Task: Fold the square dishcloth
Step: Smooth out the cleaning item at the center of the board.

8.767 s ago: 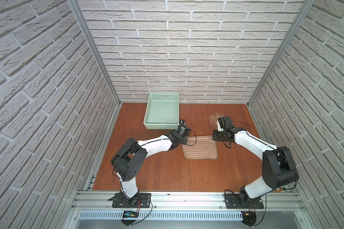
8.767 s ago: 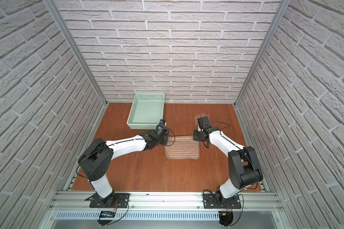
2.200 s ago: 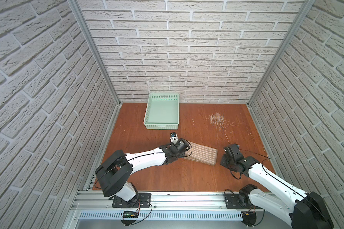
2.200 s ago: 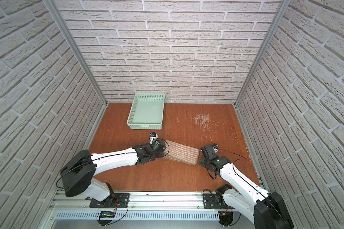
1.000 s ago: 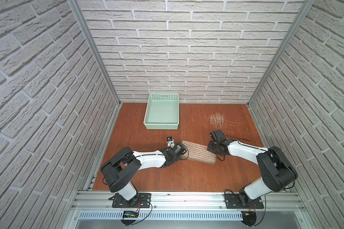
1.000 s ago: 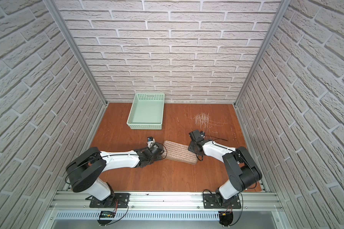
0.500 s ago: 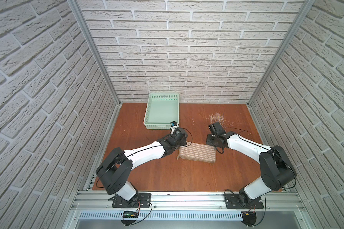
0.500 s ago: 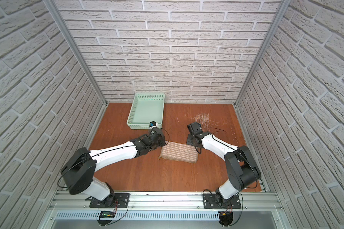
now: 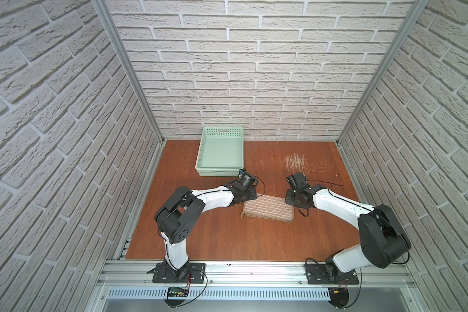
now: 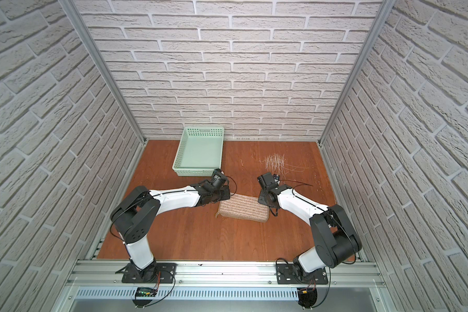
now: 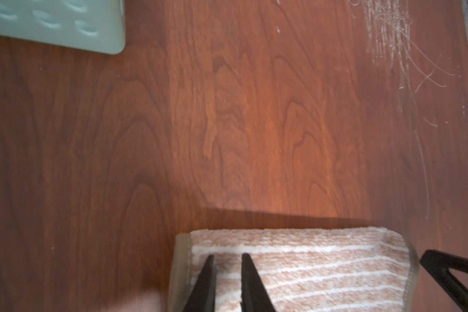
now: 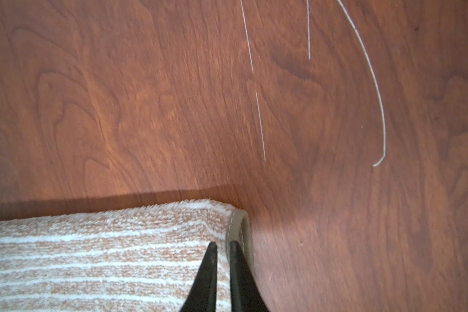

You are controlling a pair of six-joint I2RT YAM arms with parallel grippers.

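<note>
The square dishcloth (image 9: 268,209) (image 10: 243,208) lies folded into a tan strip with cream stripes at mid-table. A small flap sticks out at its near left corner. My left gripper (image 9: 251,198) (image 11: 227,258) is down on the cloth's far left corner. Its jaws stand a narrow gap apart and are closing on the cloth (image 11: 322,264). My right gripper (image 9: 288,201) (image 12: 222,244) sits on the far right corner. It is nearly closed on the cloth (image 12: 92,256), just inside the brown edge band.
A mint-green basket (image 9: 219,170) (image 10: 197,170) (image 11: 52,24) stands just beyond the left gripper, against the back wall. Pale scratch marks (image 9: 295,162) cover the wood beyond the right gripper. Brick walls close off the left, right and back sides.
Over the last second the cloth has turned from a tilt to lie squarer. Both grippers have come to its far corners, and the left jaws have opened a little.
</note>
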